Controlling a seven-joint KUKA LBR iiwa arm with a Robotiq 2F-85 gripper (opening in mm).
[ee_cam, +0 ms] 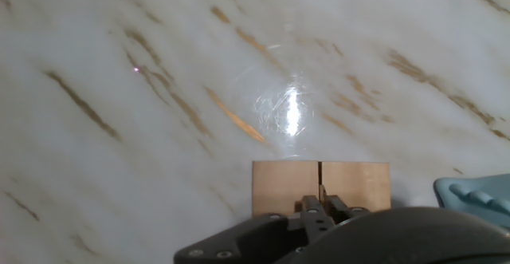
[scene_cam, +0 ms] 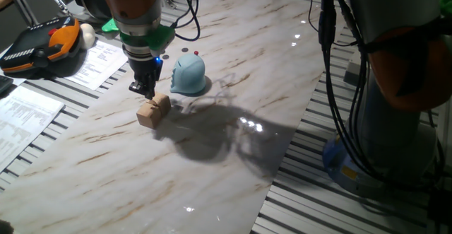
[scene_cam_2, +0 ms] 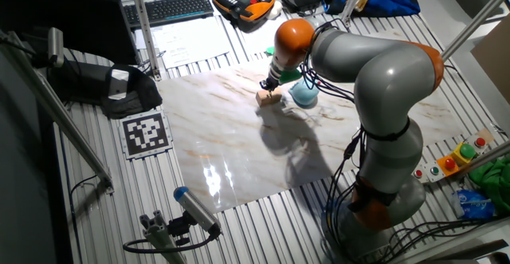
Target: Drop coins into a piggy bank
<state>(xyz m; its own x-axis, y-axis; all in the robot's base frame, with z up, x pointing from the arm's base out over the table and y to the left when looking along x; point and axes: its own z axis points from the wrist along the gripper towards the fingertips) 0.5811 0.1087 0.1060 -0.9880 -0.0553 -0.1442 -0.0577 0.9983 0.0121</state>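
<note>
The light blue dome-shaped piggy bank (scene_cam: 188,75) stands on the marble tabletop; it also shows in the other fixed view (scene_cam_2: 304,94), and its edge shows at the lower right of the hand view (ee_cam: 476,198). Tiny coins lie behind it, one reddish (scene_cam: 196,51) and one dark (scene_cam: 185,49). My gripper (scene_cam: 143,89) hangs just above two tan wooden cubes (scene_cam: 153,110), left of the bank. In the hand view the fingertips (ee_cam: 312,210) are slightly apart over the cubes (ee_cam: 321,186). No coin shows between them.
An orange and black teach pendant (scene_cam: 42,43) and paper sheets (scene_cam: 99,63) lie at the table's left edge. My arm's base and cables (scene_cam: 395,78) stand at the right. A keyboard (scene_cam_2: 177,7) lies at the far side.
</note>
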